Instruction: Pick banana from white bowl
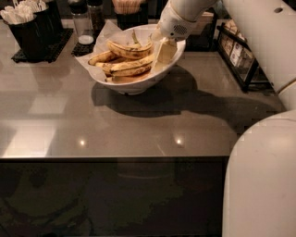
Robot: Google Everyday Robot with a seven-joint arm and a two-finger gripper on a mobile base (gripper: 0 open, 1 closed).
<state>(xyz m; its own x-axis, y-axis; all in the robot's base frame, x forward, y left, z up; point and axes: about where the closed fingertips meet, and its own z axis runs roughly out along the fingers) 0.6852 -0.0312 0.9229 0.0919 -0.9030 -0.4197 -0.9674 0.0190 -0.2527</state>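
The white bowl (134,85) stands on the grey table at the back centre, lined with crinkled white paper. It holds several speckled yellow bananas. The banana (128,50) lies on top of the pile, gently curved, with its slim stem turned up at the right end. A second long one lies just below it. My gripper (165,48) reaches down from the upper right into the bowl's right side, right beside the banana's stem end. Its tip is inside the rim, and I cannot tell whether it touches the fruit.
A black caddy of white utensils (28,25) stands at the back left. Shakers (86,21) and a stick holder (127,9) stand behind the bowl. A black wire rack (240,53) is at the right. My white body (261,176) fills the lower right.
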